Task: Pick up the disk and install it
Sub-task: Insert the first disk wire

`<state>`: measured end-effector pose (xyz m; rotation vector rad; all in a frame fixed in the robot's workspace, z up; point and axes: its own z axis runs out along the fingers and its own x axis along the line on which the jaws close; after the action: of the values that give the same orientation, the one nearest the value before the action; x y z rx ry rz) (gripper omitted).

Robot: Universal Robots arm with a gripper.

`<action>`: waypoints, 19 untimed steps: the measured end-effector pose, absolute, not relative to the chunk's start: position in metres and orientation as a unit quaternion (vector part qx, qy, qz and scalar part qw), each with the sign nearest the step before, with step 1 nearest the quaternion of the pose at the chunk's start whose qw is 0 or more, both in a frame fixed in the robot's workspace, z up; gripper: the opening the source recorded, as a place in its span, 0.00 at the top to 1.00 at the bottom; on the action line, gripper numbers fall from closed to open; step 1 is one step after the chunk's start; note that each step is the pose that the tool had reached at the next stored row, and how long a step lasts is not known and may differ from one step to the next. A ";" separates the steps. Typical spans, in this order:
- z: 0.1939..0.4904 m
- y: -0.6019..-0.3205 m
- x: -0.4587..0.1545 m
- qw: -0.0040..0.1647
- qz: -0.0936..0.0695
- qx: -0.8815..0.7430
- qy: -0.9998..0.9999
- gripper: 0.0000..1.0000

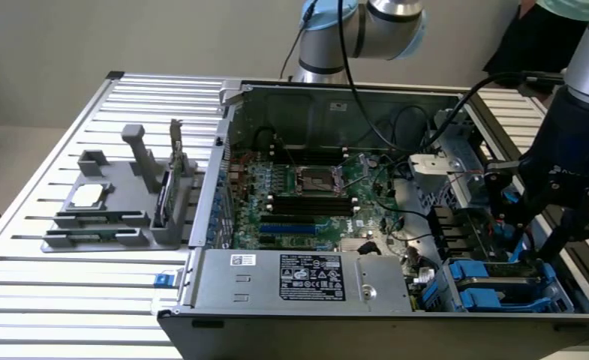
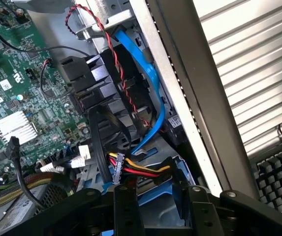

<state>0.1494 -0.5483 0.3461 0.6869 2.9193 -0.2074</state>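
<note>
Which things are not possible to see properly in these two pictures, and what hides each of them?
- Disk: in the exterior view, mostly covered by the end effector and the case wall. In the wrist view, the end effector's body hides its near part.
- Print on the silver box: too small to read, exterior view.
- Keyboard: cut off by the picture's edge, wrist view.

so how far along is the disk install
Done: the disk lies in its blue caddy in the drive bay at the corner of the open case. In hand: the gripper hangs right over it. Left: whether the disk is fully seated or let go cannot be told.
</note>
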 end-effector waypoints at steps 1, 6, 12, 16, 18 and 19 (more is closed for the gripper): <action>0.346 -0.548 0.149 0.068 -0.069 0.229 0.969 0.58; 0.346 -0.548 0.149 0.067 -0.071 0.235 0.967 0.58; 0.348 -0.552 0.149 0.064 -0.072 0.239 0.966 0.67; 0.351 -0.555 0.149 0.062 -0.073 0.243 0.965 0.69; 0.352 -0.556 0.149 0.061 -0.073 0.244 0.965 0.76; 0.352 -0.557 0.149 0.060 -0.073 0.245 0.965 0.76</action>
<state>0.1492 -0.5571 0.3516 0.7429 2.9205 -0.2212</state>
